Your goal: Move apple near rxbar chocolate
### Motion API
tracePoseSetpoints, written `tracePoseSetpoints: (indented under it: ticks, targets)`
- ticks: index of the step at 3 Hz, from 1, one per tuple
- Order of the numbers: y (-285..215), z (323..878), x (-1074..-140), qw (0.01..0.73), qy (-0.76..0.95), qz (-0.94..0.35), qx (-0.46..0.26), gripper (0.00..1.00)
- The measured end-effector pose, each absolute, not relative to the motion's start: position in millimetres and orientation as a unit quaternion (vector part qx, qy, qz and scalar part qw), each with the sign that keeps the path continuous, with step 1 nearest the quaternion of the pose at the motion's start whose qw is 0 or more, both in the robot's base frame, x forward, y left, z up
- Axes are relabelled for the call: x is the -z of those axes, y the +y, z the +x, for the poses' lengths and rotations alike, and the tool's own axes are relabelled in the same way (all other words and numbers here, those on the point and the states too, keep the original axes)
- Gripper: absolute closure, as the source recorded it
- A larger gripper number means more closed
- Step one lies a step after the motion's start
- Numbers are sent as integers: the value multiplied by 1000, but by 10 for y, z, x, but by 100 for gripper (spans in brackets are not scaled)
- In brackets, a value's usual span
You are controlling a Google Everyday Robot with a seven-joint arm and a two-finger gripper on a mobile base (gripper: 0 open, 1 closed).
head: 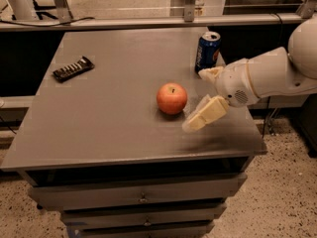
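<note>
Camera view: gripper [196, 100], fingers [205, 114] apart, beside apple [172, 98]; soda can [207, 51] behind; rxbar chocolate [73, 68] well apart.

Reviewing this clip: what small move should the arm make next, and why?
Probably ease the gripper leftward so that its open fingers straddle the apple, then close. The gripper hangs just right of the apple without touching it, so nothing is held yet. The apple lies far from the rxbar chocolate, which is near the table's left edge. The soda can stands close behind the gripper, so avoid swinging back.

The white arm [270, 76] extends from the right, its hand [196, 99] wide open, fingers [205, 114] pointing left
</note>
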State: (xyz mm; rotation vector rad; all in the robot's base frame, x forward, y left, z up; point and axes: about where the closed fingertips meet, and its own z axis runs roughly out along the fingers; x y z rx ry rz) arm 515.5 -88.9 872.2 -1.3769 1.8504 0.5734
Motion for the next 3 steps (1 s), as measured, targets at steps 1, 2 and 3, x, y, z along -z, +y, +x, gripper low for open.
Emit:
tracePoseSetpoints:
  ticks: [1, 2, 3]
  targets:
    - [-691, 5309, -8652, 399, 711, -524, -247, 0]
    - [-545, 5423, -8607, 414, 706, -510, -264, 0]
    - [-441, 5461, -8575, 425, 702, -502, -273, 18]
